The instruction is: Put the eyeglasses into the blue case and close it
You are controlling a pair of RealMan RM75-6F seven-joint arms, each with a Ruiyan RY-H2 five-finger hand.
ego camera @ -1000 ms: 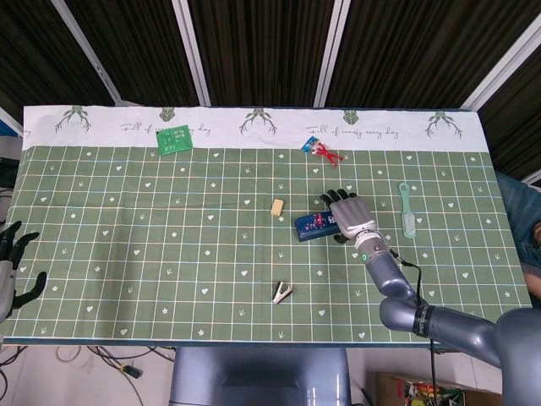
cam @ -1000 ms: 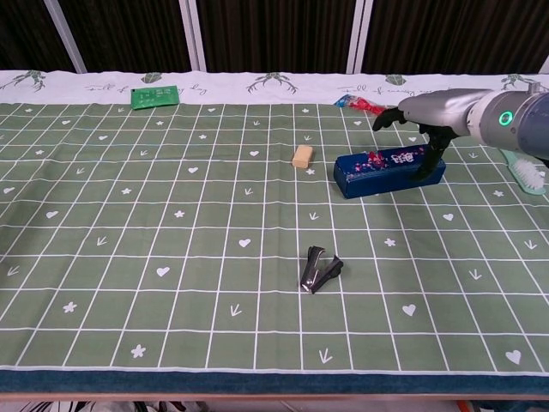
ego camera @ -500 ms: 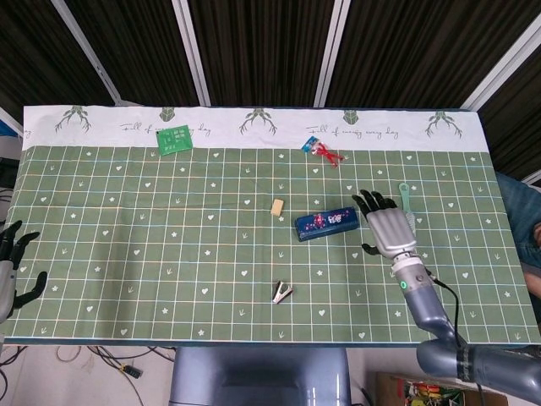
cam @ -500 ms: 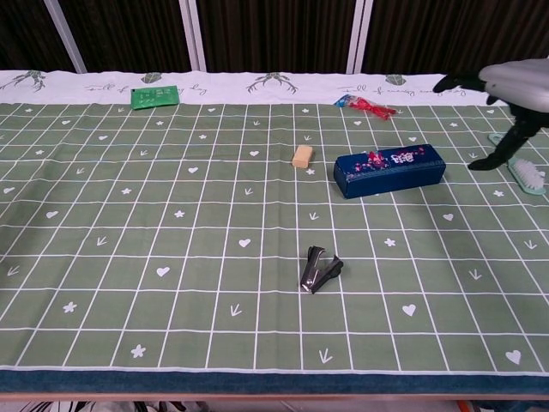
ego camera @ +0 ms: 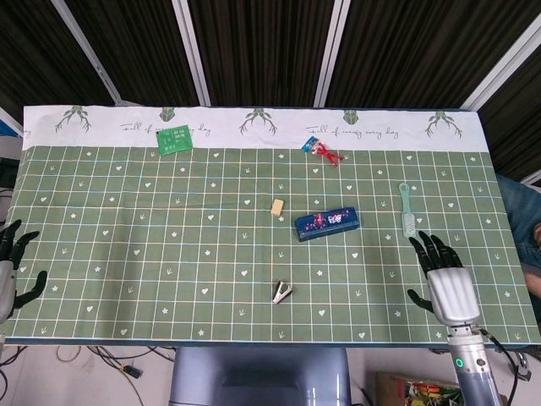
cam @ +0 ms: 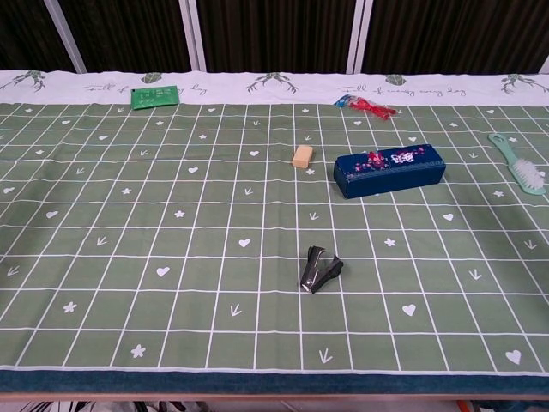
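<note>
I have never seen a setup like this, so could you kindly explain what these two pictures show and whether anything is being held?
It is a two-armed robot with humanlike hands at a table under a green cloth. One picture looks down from its head, the other forward from its chest. The right hand and left hand sit at the near corners, fingers apart, holding nothing. On the cloth lie a closed blue case, a brush, a staple remover, an eraser, a green card and a red packet. No eyeglasses are visible.
</note>
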